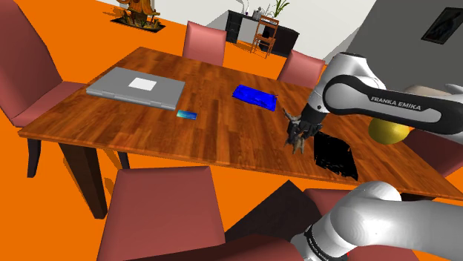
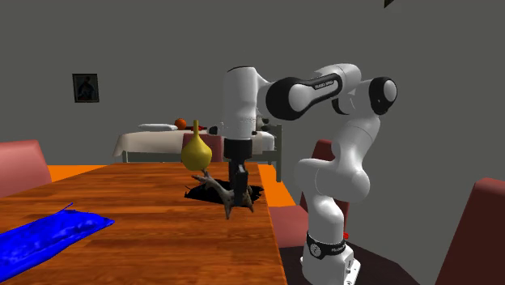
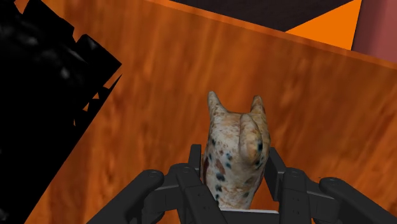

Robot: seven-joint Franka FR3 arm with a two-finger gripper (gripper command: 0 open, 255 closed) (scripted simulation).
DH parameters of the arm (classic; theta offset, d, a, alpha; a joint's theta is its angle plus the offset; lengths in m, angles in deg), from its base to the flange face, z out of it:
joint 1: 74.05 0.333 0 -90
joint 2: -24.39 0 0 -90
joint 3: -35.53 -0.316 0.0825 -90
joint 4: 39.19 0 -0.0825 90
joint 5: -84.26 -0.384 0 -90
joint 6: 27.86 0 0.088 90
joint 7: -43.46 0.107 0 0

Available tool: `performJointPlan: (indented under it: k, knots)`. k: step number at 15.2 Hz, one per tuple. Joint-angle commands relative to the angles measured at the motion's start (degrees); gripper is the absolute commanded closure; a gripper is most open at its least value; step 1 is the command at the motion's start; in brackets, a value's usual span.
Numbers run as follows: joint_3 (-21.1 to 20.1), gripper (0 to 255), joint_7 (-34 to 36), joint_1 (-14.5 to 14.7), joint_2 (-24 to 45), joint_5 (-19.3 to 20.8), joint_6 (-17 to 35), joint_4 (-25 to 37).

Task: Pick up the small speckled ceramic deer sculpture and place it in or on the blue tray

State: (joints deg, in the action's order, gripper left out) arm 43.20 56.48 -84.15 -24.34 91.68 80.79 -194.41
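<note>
Between my two black fingers sits the small speckled cream deer sculpture, dark spots scattered over its pale glossy body and its two ears pointing away from me. My gripper is clamped on it, one finger pressed to each flank. Seen from the shoulder view, the deer is near the table edge closest to my stand; whether its feet touch the wood I cannot tell. Just beside it, on that view's right, lies a flat, jagged pure-black shape, and past that a yellow gourd-shaped object stands upright. The flat blue tray lies on the same brown wood-grain table, well apart from the deer, up and to its left in the shoulder view. Farther left lie a small teal card and a closed grey laptop with a blank white label on its lid. Lettering on my arm reads FRANKA EMIKA. Reddish upholstered chairs ring the table on an orange floor.
</note>
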Motion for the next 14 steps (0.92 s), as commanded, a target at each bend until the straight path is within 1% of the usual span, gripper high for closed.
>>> performJointPlan:
  k: [1,14]
  knots:
    - [-0.1,255,-0.1,0.0,-0.3,-0.1,-1.6,1.3]
    - [-1.0,255,-0.4,0.5,0.1,-1.1,-11.4,11.5]
